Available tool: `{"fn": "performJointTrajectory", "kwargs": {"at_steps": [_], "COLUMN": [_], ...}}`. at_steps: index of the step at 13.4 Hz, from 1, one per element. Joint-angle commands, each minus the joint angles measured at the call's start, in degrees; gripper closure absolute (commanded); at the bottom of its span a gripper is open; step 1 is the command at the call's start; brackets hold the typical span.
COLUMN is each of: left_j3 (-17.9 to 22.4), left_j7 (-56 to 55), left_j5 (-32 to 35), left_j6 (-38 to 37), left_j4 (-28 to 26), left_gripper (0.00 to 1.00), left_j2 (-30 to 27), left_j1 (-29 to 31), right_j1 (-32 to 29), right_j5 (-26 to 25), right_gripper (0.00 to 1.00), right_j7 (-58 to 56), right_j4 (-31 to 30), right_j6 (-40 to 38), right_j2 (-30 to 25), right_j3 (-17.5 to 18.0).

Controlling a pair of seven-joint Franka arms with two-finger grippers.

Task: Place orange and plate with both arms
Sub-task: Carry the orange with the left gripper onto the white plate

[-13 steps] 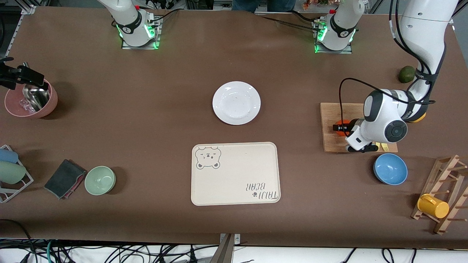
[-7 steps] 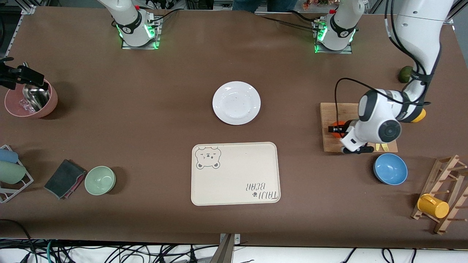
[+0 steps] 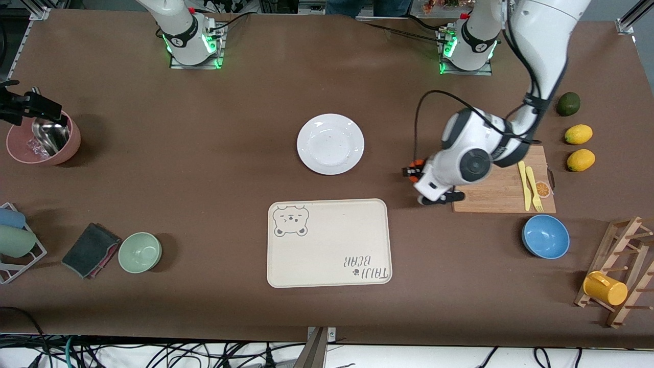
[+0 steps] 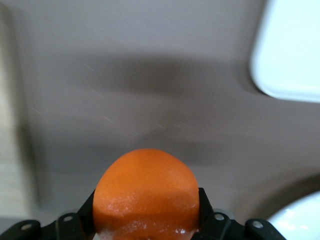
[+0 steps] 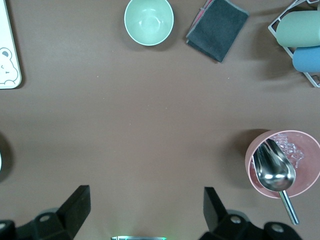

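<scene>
The tray [image 3: 329, 243] lies just nearer the front camera than the plate [image 3: 330, 143], which serves as the landmark. Toward the left arm's end from the plate, the left hand [image 3: 415, 172] is clenched on the orange [image 4: 146, 194], carrying it over bare table beside the cutting board [image 3: 498, 191]. To do this well, keep the grip firm and lower gently before letting go. The right hand [image 5: 145, 210] waits, fingers spread and empty.

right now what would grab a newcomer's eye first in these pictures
The left tool is shut on the orange, up over bare table between the wooden board and the white plate. Nearer the camera than the plate lies the cream bear tray. The right tool waits open.
</scene>
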Motion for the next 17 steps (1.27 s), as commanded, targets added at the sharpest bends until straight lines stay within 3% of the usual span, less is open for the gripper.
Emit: {"fn": "performJointTrajectory", "kwargs": {"at_steps": [1,5,8,12,13,14,17], "left_j3": [0.08,0.17,0.26,0.61,0.69,0.78,0.96], "left_j7": [-10.63,-24.43,-33.76,-37.12,-37.12,-36.86,-36.94], "left_j5": [-3.92,-6.84,-6.31,-5.87,-5.78,-5.7,-0.87], "left_j6": [0.96,8.06,17.81,19.95,19.95,19.51,18.11], "left_j4": [2.0,3.05,3.58,7.09,7.19,7.27,7.36], "left_gripper": [1.0,1.0,1.0,0.98,0.29,0.0,0.0], "left_j2": [-0.01,1.39,6.3,10.8,10.98,10.72,9.58], "left_j1": [-8.93,-18.96,-24.68,-26.28,-26.28,-26.02,-25.4], "right_j1": [-0.19,-0.19,-0.19,-0.19,-0.19,-0.19,-0.1], "right_j5": [-0.36,-0.36,-0.36,-0.36,-0.36,-0.36,-0.36], "right_gripper": [0.0,0.0,0.0,0.0,0.0,0.0,0.0], "right_j7": [-0.02,-0.02,-0.1,-0.02,-0.1,-0.1,-0.02], "right_j4": [0.79,0.7,0.7,0.79,0.79,0.79,0.79], "right_j6": [-0.9,-0.99,-0.99,-0.99,-0.99,-0.99,-0.9], "right_j2": [0.05,0.05,0.05,0.05,0.05,0.05,0.05], "right_j3": [0.14,0.05,0.05,0.05,0.05,0.05,0.05]}}
